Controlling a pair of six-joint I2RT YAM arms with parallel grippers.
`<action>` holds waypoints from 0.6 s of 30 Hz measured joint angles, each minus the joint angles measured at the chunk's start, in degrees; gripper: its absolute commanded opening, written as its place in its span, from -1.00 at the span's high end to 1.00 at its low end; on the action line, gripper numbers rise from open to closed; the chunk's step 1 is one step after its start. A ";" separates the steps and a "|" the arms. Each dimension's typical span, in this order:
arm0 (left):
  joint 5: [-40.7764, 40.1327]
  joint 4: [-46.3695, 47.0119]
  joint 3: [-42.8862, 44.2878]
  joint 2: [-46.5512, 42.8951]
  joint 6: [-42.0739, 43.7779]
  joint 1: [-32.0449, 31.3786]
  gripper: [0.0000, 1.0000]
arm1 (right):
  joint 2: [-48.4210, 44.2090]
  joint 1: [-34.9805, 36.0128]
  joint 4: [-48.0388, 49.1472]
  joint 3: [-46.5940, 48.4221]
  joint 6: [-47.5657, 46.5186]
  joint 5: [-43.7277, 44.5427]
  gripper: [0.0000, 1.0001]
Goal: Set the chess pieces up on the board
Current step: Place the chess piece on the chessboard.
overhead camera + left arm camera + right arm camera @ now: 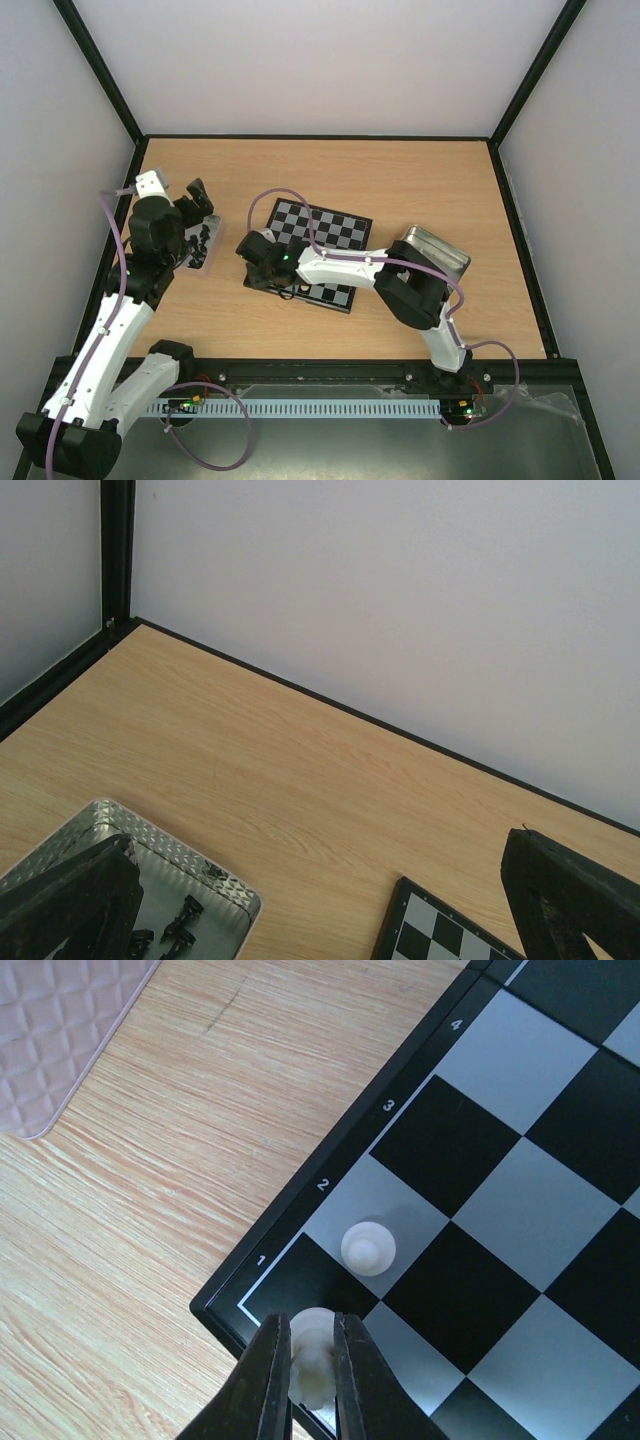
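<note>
hanging wide open and empty, the left fingers (70, 905) sit above a metal tin (160, 835) of black chess pieces (180, 925) on the bench (300, 770); the right fingers (268, 1380) pinch a cream piece (312, 1355) at the corner square of the board (520, 1210), beside a cream pawn (368, 1247).

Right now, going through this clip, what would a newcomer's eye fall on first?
The right gripper, shut on a cream-white chess piece over the chessboard's corner square marked 1, draws the eye first. A white pawn stands upright on the next square, by the 2. At the left of the table, the left gripper hangs wide open near a metal tin holding black pieces.
</note>
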 measured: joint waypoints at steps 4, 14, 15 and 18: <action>0.02 0.00 0.00 0.00 -0.02 0.00 -0.98 | 0.09 0.00 -0.04 0.11 0.00 -0.81 0.82; 0.02 0.00 0.00 0.00 0.00 0.00 -0.98 | 1.88 0.02 -0.17 0.72 0.00 -1.97 0.77; 0.02 -0.02 0.00 0.00 -0.02 0.00 -0.98 | 2.08 0.02 0.02 0.76 0.02 -1.88 0.76; 0.02 0.00 0.00 0.00 -0.02 0.00 -0.98 | 2.38 0.02 -0.04 1.31 0.11 -1.84 0.72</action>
